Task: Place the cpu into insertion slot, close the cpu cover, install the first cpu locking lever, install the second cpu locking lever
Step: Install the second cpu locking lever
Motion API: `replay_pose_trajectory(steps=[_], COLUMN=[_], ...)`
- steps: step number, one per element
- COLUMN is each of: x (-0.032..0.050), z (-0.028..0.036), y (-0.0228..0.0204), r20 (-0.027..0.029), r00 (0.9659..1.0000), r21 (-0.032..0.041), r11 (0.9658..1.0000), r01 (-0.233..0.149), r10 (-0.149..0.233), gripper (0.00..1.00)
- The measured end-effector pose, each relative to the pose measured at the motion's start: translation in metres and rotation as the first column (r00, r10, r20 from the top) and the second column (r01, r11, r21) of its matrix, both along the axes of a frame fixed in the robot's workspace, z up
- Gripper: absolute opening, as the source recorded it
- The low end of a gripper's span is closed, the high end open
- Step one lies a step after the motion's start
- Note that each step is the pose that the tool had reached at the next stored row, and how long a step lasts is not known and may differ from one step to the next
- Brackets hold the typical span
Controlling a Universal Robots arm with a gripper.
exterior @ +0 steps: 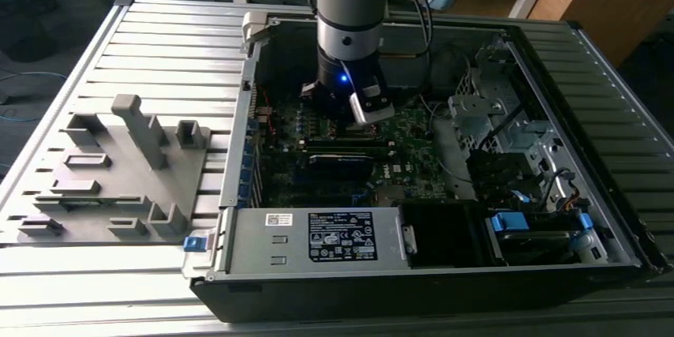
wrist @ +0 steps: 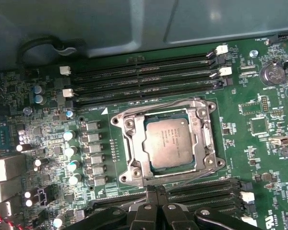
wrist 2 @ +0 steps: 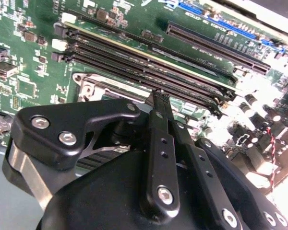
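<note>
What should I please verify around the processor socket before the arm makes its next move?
1. cpu lying flat inside the cpu cover window: ok.
2. cpu cover lowered around the chip: ok.
3. Both locking levers latched: cannot tell.
4. End effector off the chip, over the memory slots: ok.
5. End effector shut, holding nothing: ok.

The arm [exterior: 350, 13] was grey with a blue band; its black gripper [wrist 2: 161, 98] carried silver screws.
</note>
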State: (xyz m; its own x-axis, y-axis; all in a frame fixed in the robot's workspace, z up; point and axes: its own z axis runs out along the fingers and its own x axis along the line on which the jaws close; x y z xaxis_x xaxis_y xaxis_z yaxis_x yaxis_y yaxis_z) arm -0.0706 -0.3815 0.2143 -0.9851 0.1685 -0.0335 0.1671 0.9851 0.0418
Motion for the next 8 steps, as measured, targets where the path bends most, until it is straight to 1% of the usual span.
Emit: replay_pose_trajectory(steps=[5,8], x=[-0.0038,-0.0038], z=[-0.0012,-0.0012], y=[0.0,-0.0001], r20=[-0.0001,-0.0002], r00=[1.0,1.0], r21=[-0.0002,-0.001], r11=[1.0,1.0], r01=[0.0,0.0], r10=[0.0,0.0], gripper=[0.11,0.11])
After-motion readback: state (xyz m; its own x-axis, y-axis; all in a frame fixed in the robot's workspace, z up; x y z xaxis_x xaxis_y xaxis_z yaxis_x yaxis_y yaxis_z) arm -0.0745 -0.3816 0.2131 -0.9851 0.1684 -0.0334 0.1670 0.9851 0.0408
